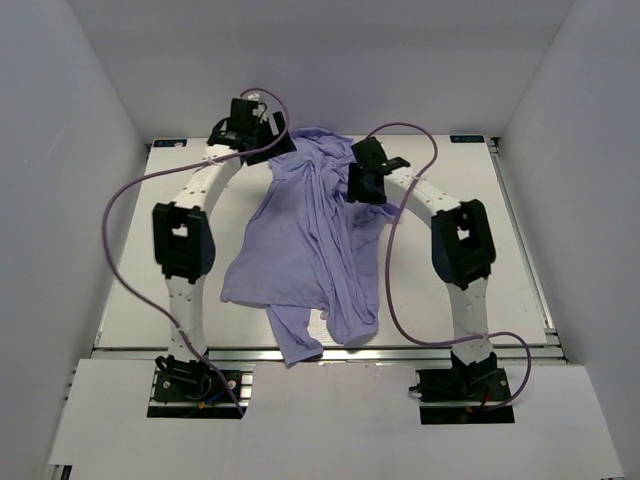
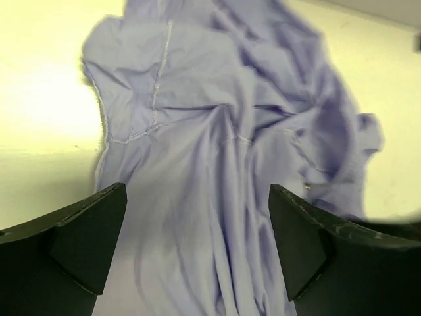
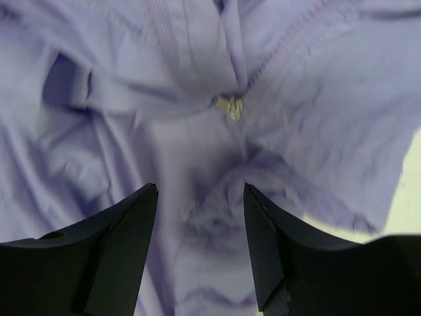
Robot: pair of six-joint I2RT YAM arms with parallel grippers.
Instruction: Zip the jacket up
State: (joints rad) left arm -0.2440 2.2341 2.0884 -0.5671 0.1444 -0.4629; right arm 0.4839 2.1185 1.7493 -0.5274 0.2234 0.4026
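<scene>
Lavender jacket (image 1: 300, 240) crumpled, beneath left pincer (image 2: 197, 197) spread wide, beneath right pincer (image 3: 199, 191) parted, nothing held.

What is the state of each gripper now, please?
Left gripper: open, holding nothing, facing the jacket.
Right gripper: open, holding nothing, facing the zipper pull.

Seen from above, the crumpled lavender-purple jacket of thin soft fabric (image 1: 300, 250) has its far end covered by the left gripper (image 1: 268, 143) and the right gripper (image 1: 360, 185), and its zip is too small to trace there. The right wrist view crops the cloth at the top, left and bottom edges. A small pale metal zip slider (image 3: 231, 106) shows softly blurred (whether the teeth beneath it are joined cannot be told). In the left wrist view a hazy smear veils the lower right corner, and the black fingers (image 2: 85, 230) run off the bottom edge.
</scene>
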